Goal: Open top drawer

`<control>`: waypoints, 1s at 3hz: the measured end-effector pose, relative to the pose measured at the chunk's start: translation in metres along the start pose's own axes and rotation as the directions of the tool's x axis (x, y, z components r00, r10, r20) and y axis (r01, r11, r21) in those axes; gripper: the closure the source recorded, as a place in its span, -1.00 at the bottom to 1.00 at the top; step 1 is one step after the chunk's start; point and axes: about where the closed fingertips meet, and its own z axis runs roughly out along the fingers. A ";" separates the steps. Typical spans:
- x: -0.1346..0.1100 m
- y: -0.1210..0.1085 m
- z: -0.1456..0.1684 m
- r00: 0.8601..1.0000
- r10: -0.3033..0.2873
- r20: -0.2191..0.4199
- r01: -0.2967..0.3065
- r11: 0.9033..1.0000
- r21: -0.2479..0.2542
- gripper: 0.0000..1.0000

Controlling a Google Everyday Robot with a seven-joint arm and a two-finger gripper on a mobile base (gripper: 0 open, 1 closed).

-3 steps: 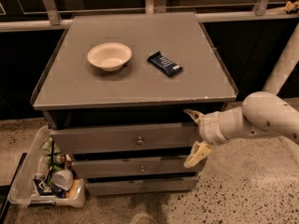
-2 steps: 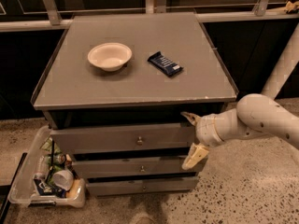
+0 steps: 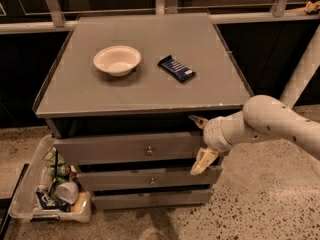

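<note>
The top drawer is the widest grey front, just under the cabinet top, with a small round metal knob at its centre. A dark gap shows above its front panel. My gripper is at the right end of this drawer front, well to the right of the knob. It is open: one pale finger points left near the drawer's upper edge and the other finger hangs by its lower edge. It holds nothing. The white arm comes in from the right.
Two slimmer drawers sit below. On the cabinet top are a white bowl and a dark blue snack packet. A clear bin of trash stands on the floor at lower left. A white post rises at right.
The arm and gripper have shifted slightly left along the top drawer's right end. The drawers, bowl and packet have not moved.
</note>
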 end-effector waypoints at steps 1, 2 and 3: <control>0.009 -0.002 0.006 0.999 0.014 -0.034 -0.015 1.000 -0.003 -1.00; 0.023 0.000 0.008 0.997 0.040 -0.063 -0.040 0.999 -0.002 -1.00; 0.024 0.000 0.008 0.997 0.042 -0.065 -0.042 0.999 -0.002 -0.67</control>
